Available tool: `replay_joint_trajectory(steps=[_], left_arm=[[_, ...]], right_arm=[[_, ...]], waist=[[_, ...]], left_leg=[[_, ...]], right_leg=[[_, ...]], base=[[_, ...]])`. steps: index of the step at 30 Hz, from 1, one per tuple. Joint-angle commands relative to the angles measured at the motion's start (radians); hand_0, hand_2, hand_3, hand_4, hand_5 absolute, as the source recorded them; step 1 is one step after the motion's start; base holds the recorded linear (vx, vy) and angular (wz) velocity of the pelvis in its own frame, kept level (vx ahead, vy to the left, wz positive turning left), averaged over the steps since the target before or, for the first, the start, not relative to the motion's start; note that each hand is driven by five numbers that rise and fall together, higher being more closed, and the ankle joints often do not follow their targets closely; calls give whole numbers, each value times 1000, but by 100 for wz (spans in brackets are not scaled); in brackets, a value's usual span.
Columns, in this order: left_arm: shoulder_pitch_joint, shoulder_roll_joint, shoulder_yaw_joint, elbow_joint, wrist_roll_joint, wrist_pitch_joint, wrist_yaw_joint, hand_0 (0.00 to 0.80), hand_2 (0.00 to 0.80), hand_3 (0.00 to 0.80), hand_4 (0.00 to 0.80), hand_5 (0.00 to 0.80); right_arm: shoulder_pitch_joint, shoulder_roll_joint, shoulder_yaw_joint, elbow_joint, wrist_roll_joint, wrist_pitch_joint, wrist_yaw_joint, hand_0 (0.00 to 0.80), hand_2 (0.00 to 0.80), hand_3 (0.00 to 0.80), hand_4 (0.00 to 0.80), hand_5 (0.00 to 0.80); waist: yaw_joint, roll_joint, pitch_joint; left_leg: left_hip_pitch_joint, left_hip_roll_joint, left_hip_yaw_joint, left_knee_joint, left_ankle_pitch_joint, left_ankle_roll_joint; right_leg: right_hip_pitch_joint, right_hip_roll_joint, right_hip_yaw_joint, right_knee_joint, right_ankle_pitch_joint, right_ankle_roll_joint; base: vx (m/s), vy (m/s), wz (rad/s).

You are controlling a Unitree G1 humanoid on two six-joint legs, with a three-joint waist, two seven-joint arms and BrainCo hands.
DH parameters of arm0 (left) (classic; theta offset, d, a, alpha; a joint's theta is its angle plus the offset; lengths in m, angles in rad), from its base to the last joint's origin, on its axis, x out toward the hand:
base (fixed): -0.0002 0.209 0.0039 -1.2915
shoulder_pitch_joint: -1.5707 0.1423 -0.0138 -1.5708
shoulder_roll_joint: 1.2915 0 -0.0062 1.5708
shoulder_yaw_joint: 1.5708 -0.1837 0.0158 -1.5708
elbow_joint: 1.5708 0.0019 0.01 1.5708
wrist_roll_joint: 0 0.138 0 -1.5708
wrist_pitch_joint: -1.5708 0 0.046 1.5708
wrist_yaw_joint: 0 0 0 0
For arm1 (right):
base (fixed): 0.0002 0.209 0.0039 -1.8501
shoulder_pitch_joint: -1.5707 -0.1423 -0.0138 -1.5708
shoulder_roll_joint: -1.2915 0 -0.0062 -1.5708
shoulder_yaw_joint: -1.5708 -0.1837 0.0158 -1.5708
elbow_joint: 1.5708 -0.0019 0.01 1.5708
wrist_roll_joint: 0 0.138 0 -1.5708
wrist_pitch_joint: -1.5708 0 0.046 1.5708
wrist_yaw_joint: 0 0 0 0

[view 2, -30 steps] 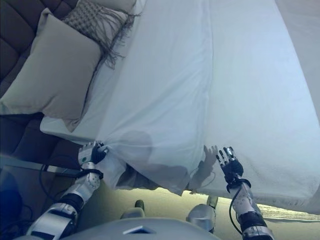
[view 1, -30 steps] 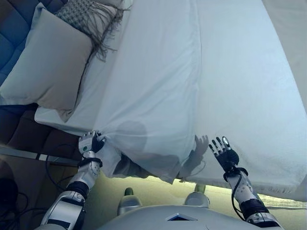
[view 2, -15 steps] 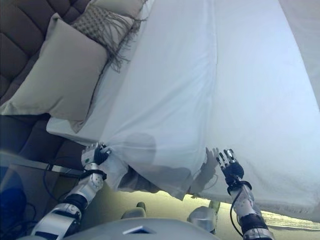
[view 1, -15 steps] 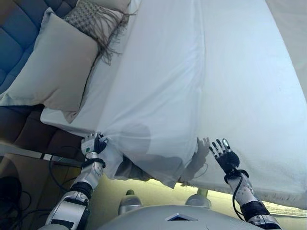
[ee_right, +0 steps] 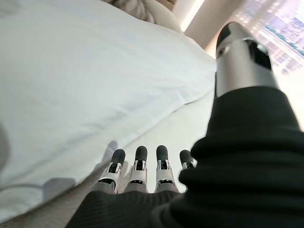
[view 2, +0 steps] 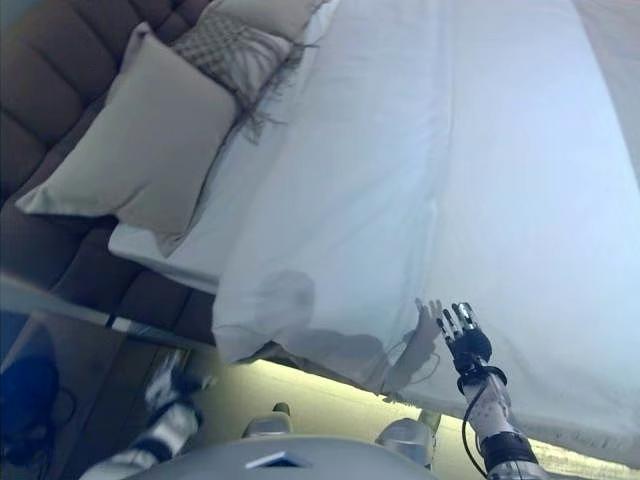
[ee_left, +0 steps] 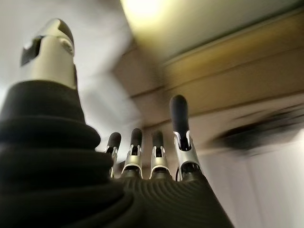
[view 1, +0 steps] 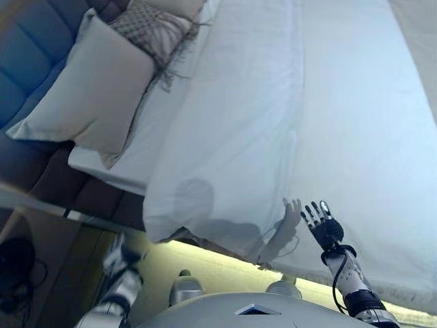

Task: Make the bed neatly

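While the robot stands at the long side of the bed (view 1: 95,164), its left hand (view 1: 117,258) hangs low beside the bed frame, off the bedding; its wrist view shows the fingers (ee_left: 179,118) straight and holding nothing. The right hand (view 1: 321,225) hovers at the near edge of the mattress, fingers spread and empty, just beside the hanging cloth.

The white duvet (view 1: 239,150) is the thing to be tidied. It covers most of the bed, soft and matte, with a long raised fold running widthwise and its near corner drooping over the side.

Judged from here, that loose corner could slide further off, since neither hand grips it. Pressing flat with open fingers might also push new creases into such thin, limp fabric.

Farther off, at the head end, a plump, smooth, pale square pillow (view 1: 89,89) leans against a dark padded, quilted headboard (view 2: 60,90). Behind it sits a patterned woven cushion (view 1: 150,27) with long stringy fringe trailing onto the sheet.
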Motion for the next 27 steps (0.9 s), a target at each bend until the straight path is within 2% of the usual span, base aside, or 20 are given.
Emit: replay_joint_trajectory(steps=[1, 4, 8, 12, 18, 21, 27], left_arm=[[32, 93, -21, 60, -1, -46, -45, 0, 0, 0, 0, 0], [49, 64, -47, 69, -39, -79, -33, 0, 0, 0, 0, 0], [48, 70, -29, 43, -77, -150, -9, 0, 0, 0, 0, 0], [27, 96, -31, -24, -77, -234, 15, 0, 0, 0, 0, 0], [-22, 115, -58, -147, -96, -273, 29, 0, 0, 0, 0, 0], [-39, 111, -54, -179, -187, -303, -30, 0, 0, 0, 0, 0], [-106, 66, -47, -220, -476, -337, -217, 0, 0, 0, 0, 0]], right_arm=[[-15, 91, -70, -35, 9, -26, 15, 0, 0, 0, 0, 0], [-17, 94, -78, -39, 10, -24, 9, 0, 0, 0, 0, 0], [-20, 94, -80, -30, 19, -28, 6, 0, 0, 0, 0, 0], [-18, 94, -80, -28, 23, -26, 4, 0, 0, 0, 0, 0], [-16, 99, -72, -29, 21, -27, 22, 0, 0, 0, 0, 0], [-10, 100, -65, -36, 14, -21, 18, 0, 0, 0, 0, 0], [-25, 91, -53, -34, 10, -30, 26, 0, 0, 0, 0, 0]], waist=[[57, -78, -14], [58, -76, -9], [62, -77, -3], [60, -75, -1], [48, -73, 9], [35, -71, 12], [10, -63, 42]], left_leg=[[-103, -45, -51, 2, 82, 88], [-104, -49, -58, 11, 78, 92], [-103, -50, -61, 15, 74, 93], [-105, -50, -61, 15, 74, 92], [-113, -50, -58, 17, 71, 93], [-109, -49, -52, 19, 72, 94], [-140, -51, -49, 48, 68, 99]], right_leg=[[-3, -58, 27, 126, -89, 23], [-5, -57, 30, 132, -90, 23], [-4, -56, 34, 136, -93, 21], [-12, -55, 40, 142, -96, 20], [-34, -50, 61, 145, -92, 21], [-40, -50, 74, 149, -92, 22], [-84, -55, 104, 176, -92, 19]], base=[[18, -47, 23], [17, -34, 12], [28, -31, 10], [0, 0, 0], [0, 0, 0], [38, 4, -2], [-9, 20, -7]])
